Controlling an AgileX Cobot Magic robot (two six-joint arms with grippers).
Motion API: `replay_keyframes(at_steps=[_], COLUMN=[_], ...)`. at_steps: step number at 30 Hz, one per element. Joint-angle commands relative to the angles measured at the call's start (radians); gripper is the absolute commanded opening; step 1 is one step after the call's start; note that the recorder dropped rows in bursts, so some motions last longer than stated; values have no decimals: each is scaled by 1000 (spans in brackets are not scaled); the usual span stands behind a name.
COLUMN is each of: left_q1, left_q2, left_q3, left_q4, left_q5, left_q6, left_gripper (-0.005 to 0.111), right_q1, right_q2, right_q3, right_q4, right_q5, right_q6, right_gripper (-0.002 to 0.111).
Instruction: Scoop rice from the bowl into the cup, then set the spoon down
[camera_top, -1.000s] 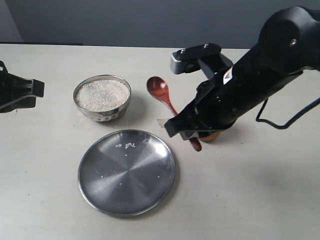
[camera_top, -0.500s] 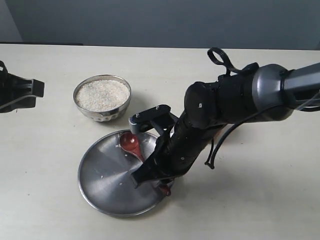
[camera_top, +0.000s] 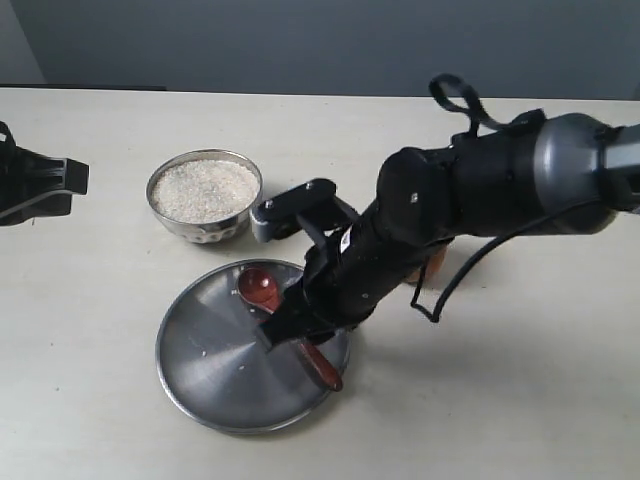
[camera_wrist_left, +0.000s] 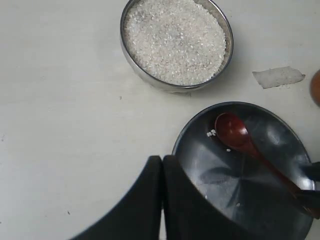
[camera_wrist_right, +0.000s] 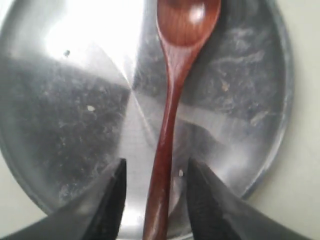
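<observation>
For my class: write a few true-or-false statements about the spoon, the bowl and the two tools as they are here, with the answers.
1. The spoon lies on the steel plate. True.
2. The right tool is clamped on the spoon's handle. False: its jaws stand open, with a gap on each side of the handle.
3. The bowl is empty. False: it is full of rice.
4. The left tool has its jaws shut together and holds nothing. True.
</observation>
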Motion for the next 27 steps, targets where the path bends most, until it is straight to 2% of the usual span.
replay_keyframes(at_steps=[1,2,4,12,20,27], left_q1=[-3,-3,-3,-3,-3,-3], left_q2=[0,0,0,0,0,0], left_q3=[-6,-6,-6,-6,-6,-6], left_q4=[-1,-1,-1,-1,-1,-1], left_q5=[-9,-9,-9,-9,-9,-9], left_q6=[1,1,1,1,1,1], left_gripper=[0,0,0,0,0,0], right_q1=[2,2,2,2,2,2], right_q2=[-134,-179,-237,-474,-748,-945], right_q3=[1,1,1,20,212,388], right_q4=[-120,-215,-320,-537,-744,-789], right_q5=[-57,-46,-24,106,110,92], right_q6=[45,106,173,327,502,561], right_gripper=[29,13,0,0,0,0])
